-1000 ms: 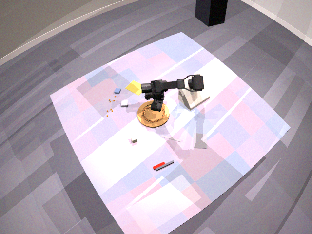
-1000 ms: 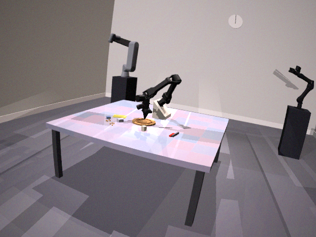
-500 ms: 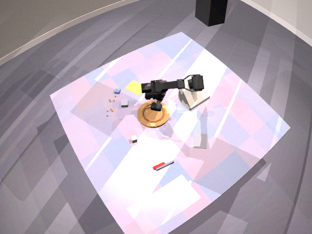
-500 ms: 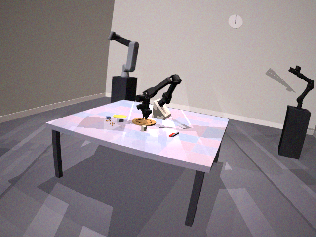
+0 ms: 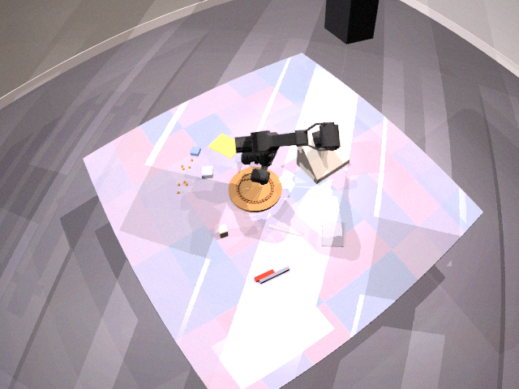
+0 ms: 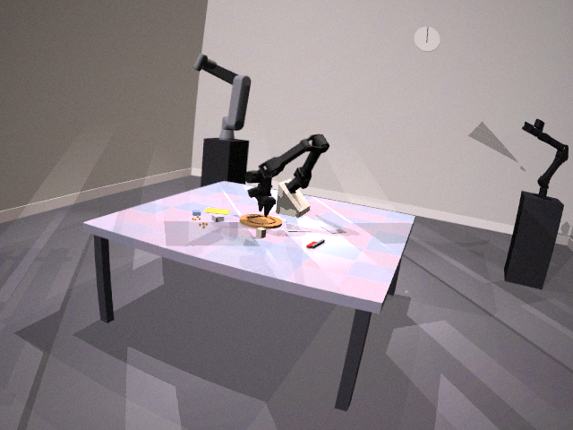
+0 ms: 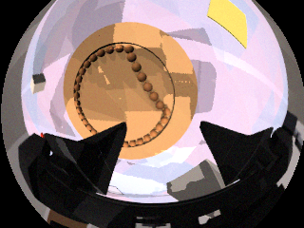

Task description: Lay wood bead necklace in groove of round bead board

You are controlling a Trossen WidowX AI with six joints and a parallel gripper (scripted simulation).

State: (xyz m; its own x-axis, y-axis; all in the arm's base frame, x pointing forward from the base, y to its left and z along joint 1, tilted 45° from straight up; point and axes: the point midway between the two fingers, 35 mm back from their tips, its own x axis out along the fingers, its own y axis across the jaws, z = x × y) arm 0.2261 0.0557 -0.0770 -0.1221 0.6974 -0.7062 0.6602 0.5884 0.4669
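The round bead board (image 5: 234, 194) (image 6: 243, 221) (image 7: 185, 102) lies flat on the table. The brown wood bead necklace (image 7: 147, 86) lies on it. In the wrist view, its left and lower parts follow the circular groove, while on the upper right a run of beads cuts straight across inside the groove line. That stretch of the groove (image 7: 174, 85) shows bare. My gripper (image 7: 165, 125) (image 6: 266, 213) is open and empty, low above the board's edge, its fingers pointing down. In the wrist view the left fingertip hides a bit of the necklace's lower part.
A beige wedge (image 5: 317, 165) (image 6: 292, 203) stands under the arm. Around the board lie a yellow sheet (image 5: 223, 145), a blue block (image 5: 195, 151), a white block (image 5: 207, 172), a cream block (image 5: 223, 231), small orange bits (image 5: 185, 182), a thin white stick (image 5: 285, 229) and a red-and-grey item (image 5: 271, 274).
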